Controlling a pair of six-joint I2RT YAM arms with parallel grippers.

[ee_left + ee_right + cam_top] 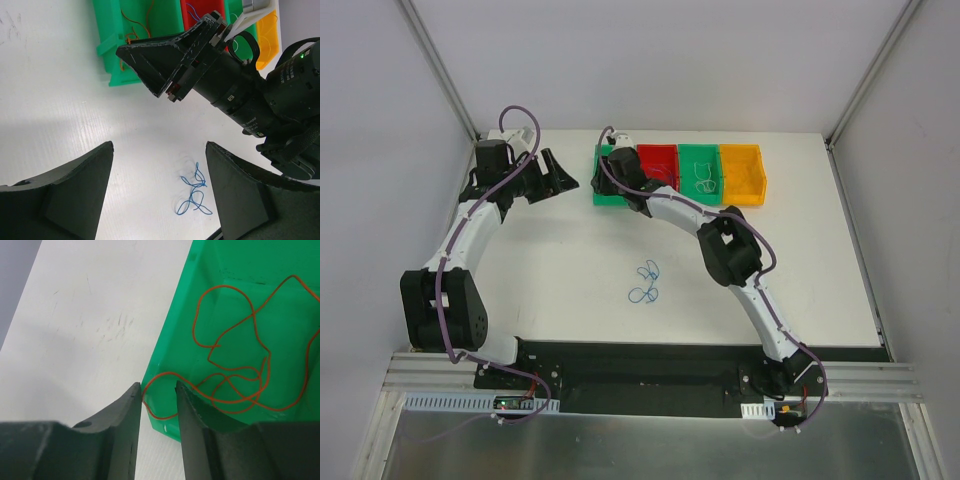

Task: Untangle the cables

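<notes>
Sorting part done at the worktop [570, 270]: the right gripper [156, 386] hangs over the near corner of the green bin [225, 255], the leftmost of four along the far edge. Its jaws are a narrow gap apart, either side of one loop of the orange cable [250, 371] that spills over the rim. They frame the loop and do not appear to pinch it. The rest of the orange cable lies curled inside that bin, free of any other colour.

The left gripper [159, 145] hovers spread wide and empty above the far left of the worktop. The blue cable [646, 283] lies alone near the middle, well apart from the bins and curled on itself.

By the look of it, the orange strand needs only its stray loop tucked in. The blue one is yet to be picked up and binned. Thin wires show in the red bin [658, 160] and the second green bin [698, 172], too fine to judge.
</notes>
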